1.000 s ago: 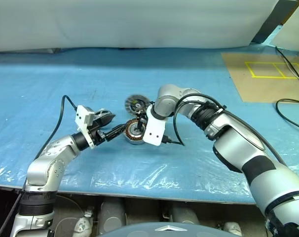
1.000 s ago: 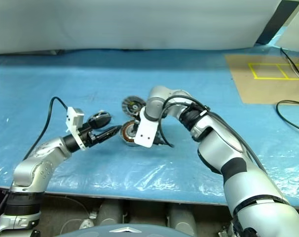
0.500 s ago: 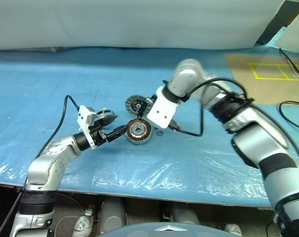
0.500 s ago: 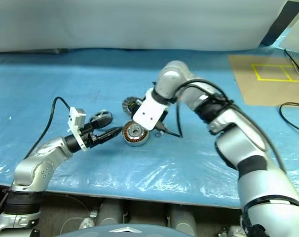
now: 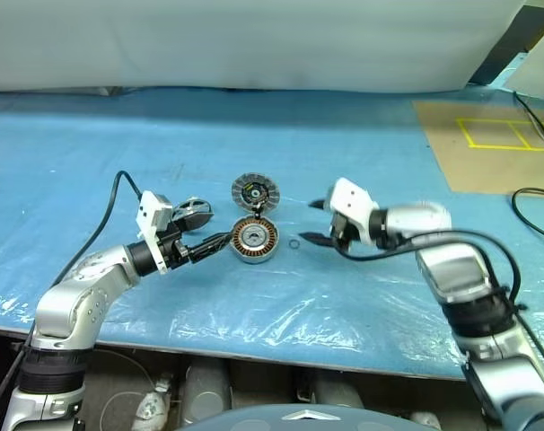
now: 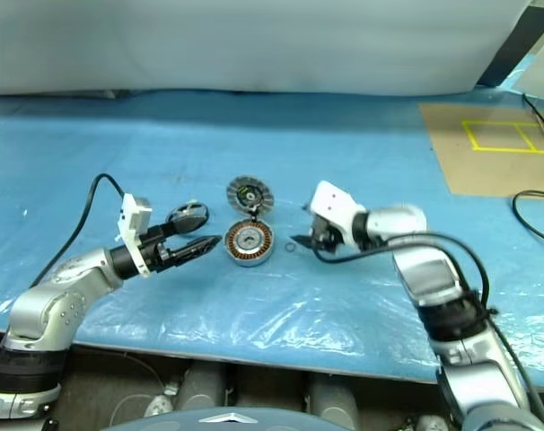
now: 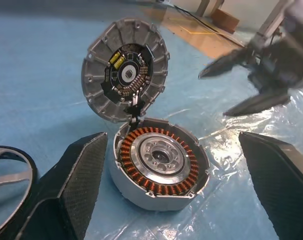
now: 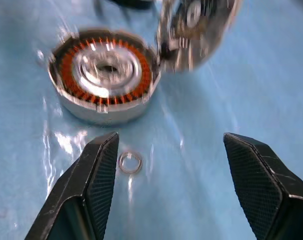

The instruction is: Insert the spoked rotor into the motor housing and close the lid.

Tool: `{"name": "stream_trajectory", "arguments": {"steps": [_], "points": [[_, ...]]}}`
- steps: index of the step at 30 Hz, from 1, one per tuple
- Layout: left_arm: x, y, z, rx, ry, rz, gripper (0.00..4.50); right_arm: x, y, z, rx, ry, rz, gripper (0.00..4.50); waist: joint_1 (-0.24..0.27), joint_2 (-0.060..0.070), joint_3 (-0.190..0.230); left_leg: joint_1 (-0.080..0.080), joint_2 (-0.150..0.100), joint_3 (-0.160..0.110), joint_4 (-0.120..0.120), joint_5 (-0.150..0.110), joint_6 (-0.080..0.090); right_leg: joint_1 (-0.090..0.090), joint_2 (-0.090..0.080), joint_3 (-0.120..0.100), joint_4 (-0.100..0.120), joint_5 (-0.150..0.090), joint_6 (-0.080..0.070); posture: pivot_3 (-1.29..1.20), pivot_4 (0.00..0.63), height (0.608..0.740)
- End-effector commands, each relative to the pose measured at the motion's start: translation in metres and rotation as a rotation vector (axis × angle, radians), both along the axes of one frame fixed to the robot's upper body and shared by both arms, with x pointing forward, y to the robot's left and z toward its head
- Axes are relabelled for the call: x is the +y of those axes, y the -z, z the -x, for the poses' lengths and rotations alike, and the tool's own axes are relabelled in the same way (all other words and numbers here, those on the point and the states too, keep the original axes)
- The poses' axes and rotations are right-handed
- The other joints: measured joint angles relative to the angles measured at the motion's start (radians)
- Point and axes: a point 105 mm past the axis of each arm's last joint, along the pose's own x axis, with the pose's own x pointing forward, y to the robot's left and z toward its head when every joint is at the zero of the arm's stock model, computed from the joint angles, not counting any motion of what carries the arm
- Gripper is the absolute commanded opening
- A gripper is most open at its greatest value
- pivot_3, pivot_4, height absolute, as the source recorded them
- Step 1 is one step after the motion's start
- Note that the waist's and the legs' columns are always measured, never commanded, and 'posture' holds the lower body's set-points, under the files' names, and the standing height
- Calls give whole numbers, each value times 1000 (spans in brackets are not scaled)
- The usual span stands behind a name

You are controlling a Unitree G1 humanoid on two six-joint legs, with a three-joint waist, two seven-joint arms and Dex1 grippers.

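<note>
Motor housing (image 7: 159, 167) shows copper windings, lid (image 7: 125, 75) flipped back; both tools released.

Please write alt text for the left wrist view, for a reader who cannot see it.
An open motor housing with copper windings sits on blue sheeting between two open black fingers. Its lid stands tilted open behind it, and the right gripper hovers beyond, open.

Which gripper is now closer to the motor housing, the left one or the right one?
Left. The left gripper is open, its fingertips just beside the motor housing. The right gripper, also open and empty, is further off on the other side.
</note>
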Motion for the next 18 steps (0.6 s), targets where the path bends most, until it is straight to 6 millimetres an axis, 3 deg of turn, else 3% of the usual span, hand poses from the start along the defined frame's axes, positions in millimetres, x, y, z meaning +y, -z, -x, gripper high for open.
{"name": "stream_trajectory", "arguments": {"steps": [1, 8, 18], "points": [[-2, -10, -5, -39, 34, -5, 4423, -2, 0, -6, -77, 81, -71, 3460, -2, 0, 0, 1, 0, 0, 0, 0, 0, 0, 0, 1, 0, 0, 0, 0, 150, 740], [-4, -13, -8, -39, 97, -31, 4423, 13, 26, -6, -16, 95, -126, 3460, -3, 0, 0, 1, 0, 0, -4, 1, -3, 0, 1, 1, -3, 0, 1, 0, 150, 740], [-8, 6, 15, -125, 195, -148, 4423, 15, 33, -5, 31, 3, -93, 3460, -2, 0, 0, 1, 0, 0, -6, 1, -3, 0, 0, 1, -5, -1, 1, 0, 150, 740]]}}
